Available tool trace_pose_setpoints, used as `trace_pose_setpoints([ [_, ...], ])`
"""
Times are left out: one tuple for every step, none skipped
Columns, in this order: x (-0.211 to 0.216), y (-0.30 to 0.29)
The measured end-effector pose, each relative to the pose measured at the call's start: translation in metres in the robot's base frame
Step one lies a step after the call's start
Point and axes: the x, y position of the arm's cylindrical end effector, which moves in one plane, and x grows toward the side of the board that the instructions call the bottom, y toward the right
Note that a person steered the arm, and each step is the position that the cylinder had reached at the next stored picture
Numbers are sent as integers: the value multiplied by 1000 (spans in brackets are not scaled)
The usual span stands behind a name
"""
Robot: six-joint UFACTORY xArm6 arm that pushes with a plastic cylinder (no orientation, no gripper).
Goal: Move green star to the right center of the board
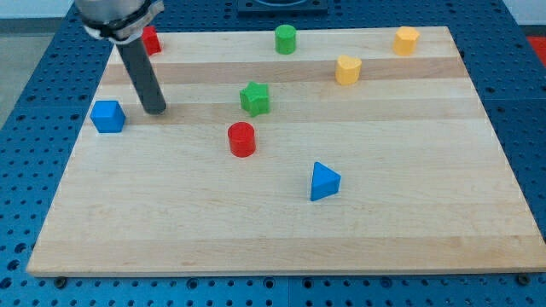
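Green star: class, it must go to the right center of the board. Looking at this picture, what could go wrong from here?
1. My tip sits well to the view's left of the green star, beside the blue cube; an off-center contact could spin the star aside.
2. The red cylinder lies just below the star and might get clipped.
3. The yellow block stands near the rightward path.

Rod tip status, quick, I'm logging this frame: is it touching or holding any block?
My tip: no gripper, holds nothing; touches no block, sitting just right of the blue cube, well left of the green star.
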Motion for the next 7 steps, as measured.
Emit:
trace_pose_setpoints([
  [-24, 10],
  [-23, 52],
  [-19, 93],
  [-19, 122],
  [-4, 126],
  [6, 129],
  [10, 137],
])
